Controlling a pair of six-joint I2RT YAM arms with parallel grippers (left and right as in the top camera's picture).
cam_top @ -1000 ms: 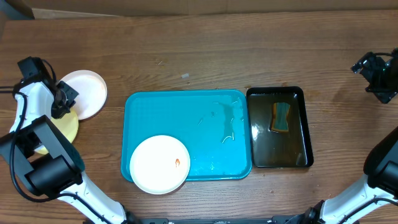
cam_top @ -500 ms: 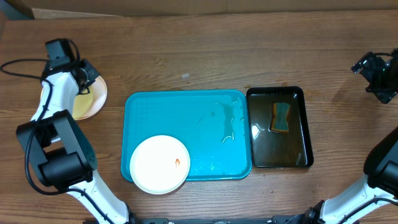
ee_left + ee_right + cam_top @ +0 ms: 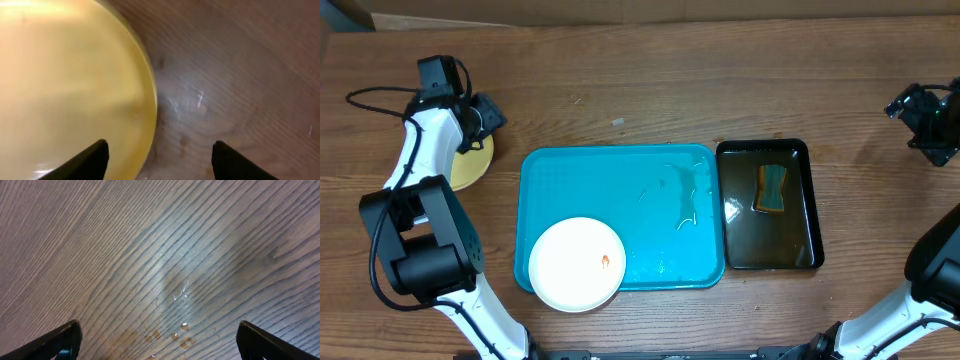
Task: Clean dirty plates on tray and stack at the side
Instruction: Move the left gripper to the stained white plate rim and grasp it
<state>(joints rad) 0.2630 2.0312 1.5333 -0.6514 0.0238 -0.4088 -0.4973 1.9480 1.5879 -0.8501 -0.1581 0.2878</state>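
Left end effector [image 3: 157,160]: fingers found apart where they were closed a second ago. One fingertip is seen over the rim of the yellow plate [image 3: 70,85], the other over bare bench [image 3: 670,80]. Nothing is clamped between them, so the plate is judged released at the left side, outside the tray [image 3: 650,200].

The arm has been swung away and to the right within the last second. The white plate seen at the left side a second ago cannot now be made out, and it may be hidden by the arm or the yellow plate.

Right end effector [image 3: 160,337]: fingers wide apart over bare wood, nothing held, position unchanged.

One white plate [image 3: 575,262] is noted on the tray's near left corner, bearing an orange smear [image 3: 605,262]. It is judged the remaining item to be cleaned and stacked.
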